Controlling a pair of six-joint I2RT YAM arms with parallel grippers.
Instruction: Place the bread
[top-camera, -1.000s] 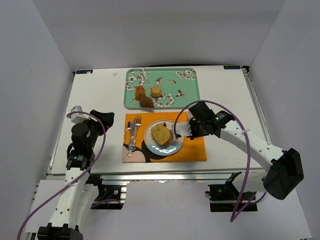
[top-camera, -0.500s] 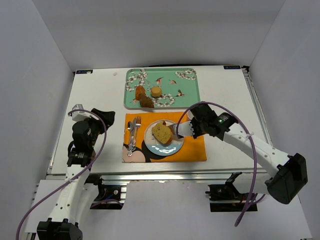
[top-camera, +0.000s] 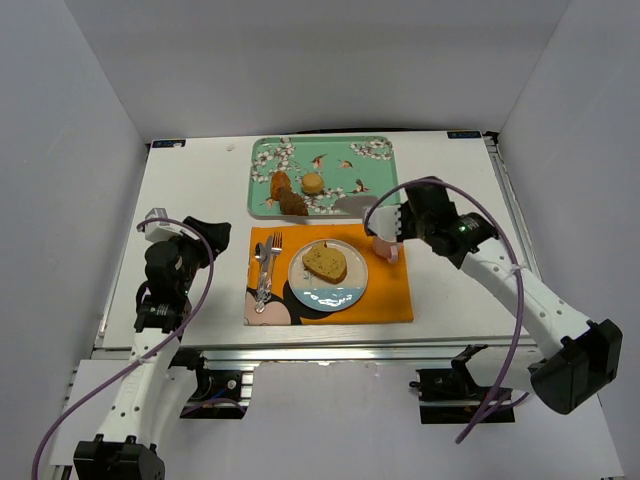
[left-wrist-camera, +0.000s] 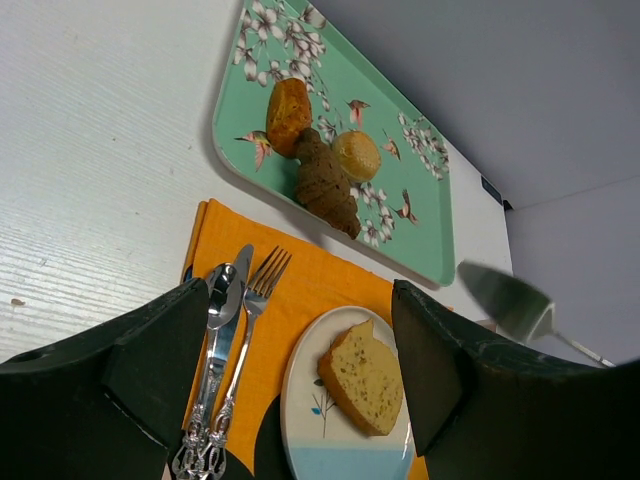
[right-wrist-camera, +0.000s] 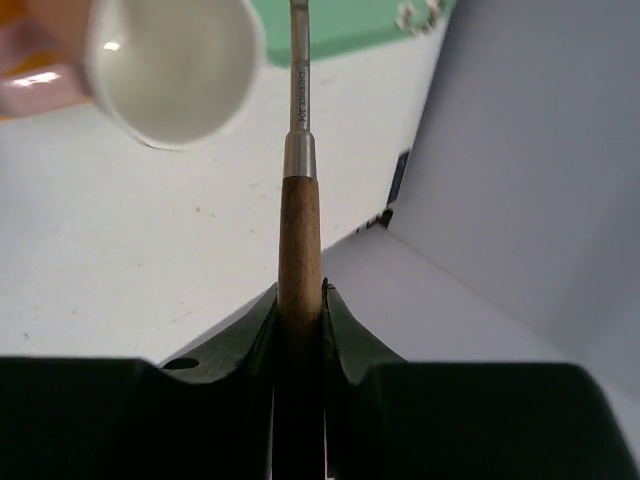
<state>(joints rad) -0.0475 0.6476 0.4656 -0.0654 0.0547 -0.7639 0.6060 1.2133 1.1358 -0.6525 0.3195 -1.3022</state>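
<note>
On the white plate (top-camera: 331, 298) atop the orange placemat (top-camera: 390, 296), bread (top-camera: 325, 262) lying flat, right gripper (right-wrist-camera: 300, 300) clamping the wooden handle of a spatula (right-wrist-camera: 299, 225), engraving on its steel shank seemingly too small for reading, left gripper (left-wrist-camera: 298, 330) resting with fingers apart.

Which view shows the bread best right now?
Left wrist: the bread fills more of the frame, speckled face and crust clear, lying on the plate. Top external shows it small. Right wrist misses it, showing the spatula handle.

White table (top-camera: 200, 190), plain grey walls (top-camera: 300, 60), even light.
</note>
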